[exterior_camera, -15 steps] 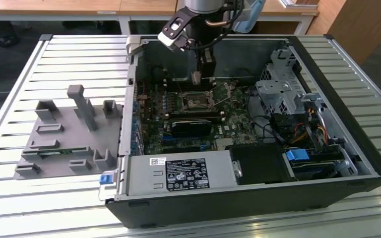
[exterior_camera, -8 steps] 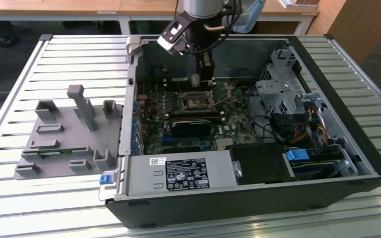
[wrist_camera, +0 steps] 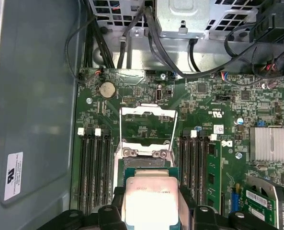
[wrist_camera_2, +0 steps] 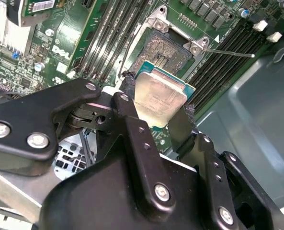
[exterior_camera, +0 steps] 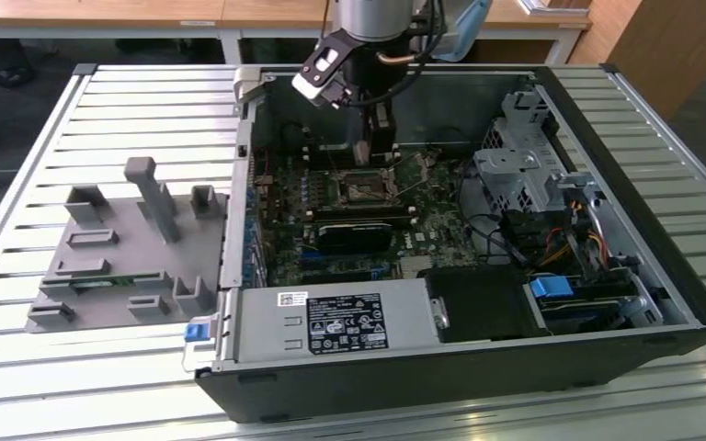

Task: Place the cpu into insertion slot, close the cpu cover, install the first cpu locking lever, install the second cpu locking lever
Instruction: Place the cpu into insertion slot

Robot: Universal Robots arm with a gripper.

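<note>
- Right now, the cpu [wrist_camera_2: 156, 91] sits pinched by its edges between the black fingers [wrist_camera_2: 132, 124] of the gripper [wrist_camera_2: 158, 108], metal top facing the cameras.
- It hangs above the green motherboard [wrist_camera: 213, 129], just beside the insertion slot [wrist_camera_2: 168, 45], which lies bare.
- Past the slot, the cpu cover [wrist_camera: 146, 111] is flipped open.
- One thin locking lever [wrist_camera_2: 230, 52] sticks out sideways from the slot's corner.
- Long memory slots [wrist_camera: 91, 167] flank the socket.
- From the exterior view, the arm reaches down into the open computer case [exterior_camera: 647, 303].

Grey plastic fixture [exterior_camera: 120, 248] beside open computer case [exterior_camera: 451, 381]
</note>
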